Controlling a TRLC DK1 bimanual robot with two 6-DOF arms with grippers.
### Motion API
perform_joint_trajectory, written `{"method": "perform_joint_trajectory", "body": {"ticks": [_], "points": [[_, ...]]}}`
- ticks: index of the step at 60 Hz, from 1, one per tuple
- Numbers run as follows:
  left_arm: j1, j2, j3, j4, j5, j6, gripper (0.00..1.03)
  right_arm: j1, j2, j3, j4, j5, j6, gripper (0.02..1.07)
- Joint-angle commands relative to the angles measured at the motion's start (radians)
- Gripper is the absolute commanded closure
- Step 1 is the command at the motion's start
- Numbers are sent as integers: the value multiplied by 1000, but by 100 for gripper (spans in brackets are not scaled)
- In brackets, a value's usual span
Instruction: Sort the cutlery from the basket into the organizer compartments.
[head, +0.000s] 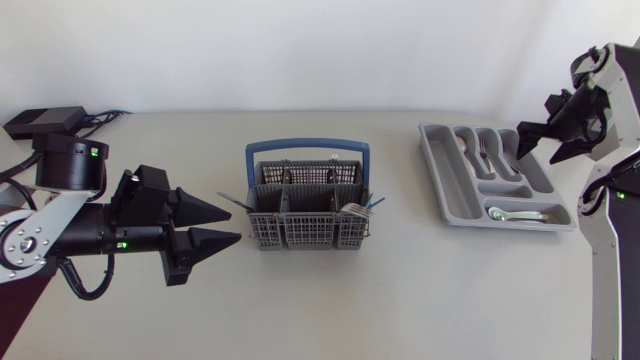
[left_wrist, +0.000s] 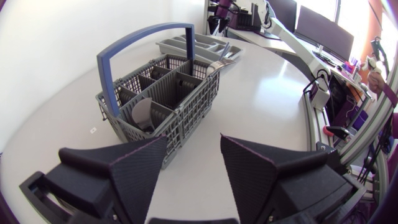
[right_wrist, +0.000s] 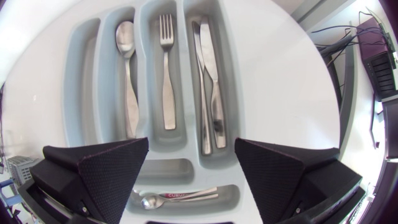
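The basket (head: 305, 200), grey with a blue hoop handle, stands near the middle of the table (head: 400, 300). The left gripper (head: 238, 225) rests just beside its left end, fingers pointing at it. The jaws are about half open and hold nothing. In the left wrist view the basket lies ahead of the gripper and a little toward one finger, its near corner close to that fingertip but not between the two. Fork heads (left_wrist: 217, 62) stick up from the compartment at the basket's far end, and a rounded grey piece shows in a near compartment, though I cannot tell what it is. At the basket's left end a thin grey piece of cutlery (head: 233, 203) juts out over the rim toward the left gripper.

The organizer (head: 445, 185), a pale grey tray, sits well apart from the basket at the table's right side. The right gripper (head: 521, 141) hovers over it — jaws wide apart, nothing in them. From the right wrist view the tray lies directly under and ahead of the open fingers. The long compartments hold, side by side, a spoon (right_wrist: 126, 68), a fork (right_wrist: 166, 68) and two knives (right_wrist: 209, 87). A small spoon (right_wrist: 177, 198) lies in the crosswise compartment, under the gap between the fingers. Nothing in the tray touches either finger.
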Motion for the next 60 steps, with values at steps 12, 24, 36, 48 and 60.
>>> {"method": "perform_joint_trajectory", "body": {"ticks": [12,24,36,48,60], "points": [[-7,-44,-28,4,2,-27,43,1,-175,267,-39,6,12,7],[-9,-59,-37,4,2,-30,43,3,-184,161,-46,5,21,7],[-6,-73,-37,-1,2,-30,43,14,-304,-118,-40,-12,33,7],[-9,-89,-42,-3,3,-38,43,20,-617,-787,354,-138,18,7],[-12,-104,-42,-10,2,-41,43,106,-858,-1295,705,-31,13,7]]}}
